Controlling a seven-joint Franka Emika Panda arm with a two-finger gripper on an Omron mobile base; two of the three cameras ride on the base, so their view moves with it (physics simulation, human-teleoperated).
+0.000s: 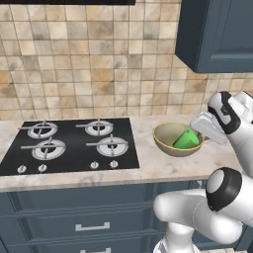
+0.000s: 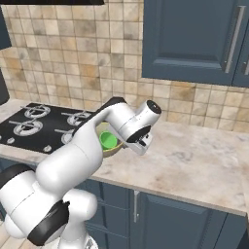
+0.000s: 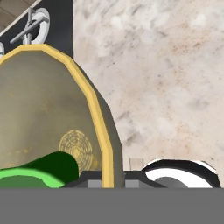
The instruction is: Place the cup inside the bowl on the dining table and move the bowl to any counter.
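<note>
The olive-tan bowl (image 1: 167,134) with its yellowish rim sits on the beige marbled counter (image 1: 158,169), just right of the black hob (image 1: 69,144). The bright green cup (image 1: 187,140) lies tilted inside it, against the right wall. My gripper (image 1: 199,131) is at the bowl's right rim. In the hand view the bowl (image 3: 39,109) and the cup (image 3: 41,171) are close up, and my gripper (image 3: 108,180) has one dark fingertip on each side of the rim, shut on it. From the right base I see the cup (image 2: 108,140), the bowl (image 2: 115,150) and the gripper (image 2: 127,146). The dining table is out of view.
Dark blue drawers run under the counter (image 2: 194,151), and blue wall cabinets (image 2: 194,34) hang above it to the right. A tiled wall backs the hob (image 2: 34,121). A burner (image 3: 35,22) lies beyond the bowl. Bare stone (image 3: 166,65) stretches right of the bowl.
</note>
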